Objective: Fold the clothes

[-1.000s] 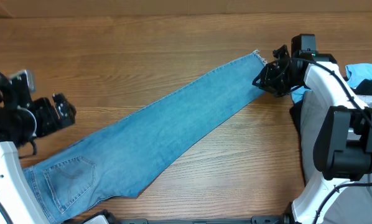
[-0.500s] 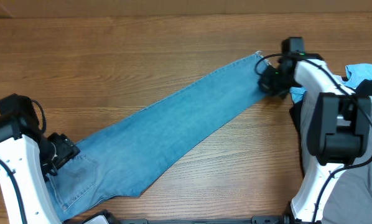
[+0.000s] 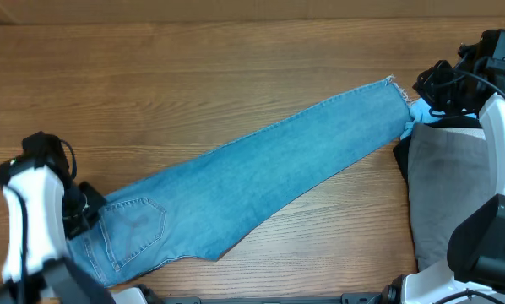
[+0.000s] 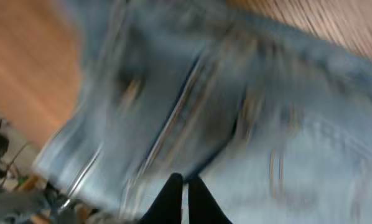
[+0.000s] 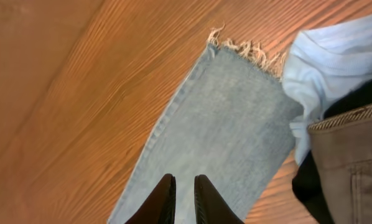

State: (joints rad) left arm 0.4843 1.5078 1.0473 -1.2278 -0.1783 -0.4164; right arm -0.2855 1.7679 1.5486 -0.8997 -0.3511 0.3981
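The light-blue jeans (image 3: 261, 173) lie flat and slanted across the table, with the back pocket (image 3: 134, 230) at lower left and the frayed hem (image 3: 393, 84) at upper right. My left gripper (image 3: 82, 211) sits at the waist end. Its wrist view is blurred and full of denim (image 4: 267, 124), and the left gripper (image 4: 185, 180) is shut on that cloth. My right gripper (image 3: 426, 84) hovers just right of the hem. In the right wrist view the right gripper (image 5: 185, 180) shows a narrow gap with nothing in it, above the flat leg (image 5: 229, 124) and the hem (image 5: 248, 50).
A pile of other garments lies at the right edge: a grey one (image 3: 442, 186), a sky-blue one (image 3: 415, 111) touching the hem, and a black one (image 3: 400, 156) under the grey. Bare wood table (image 3: 236, 67) spreads behind the jeans.
The jeans have slid to the right, the hem now reaching the pile. My left gripper came down on the waist and shut. My right gripper moved right, off the hem.
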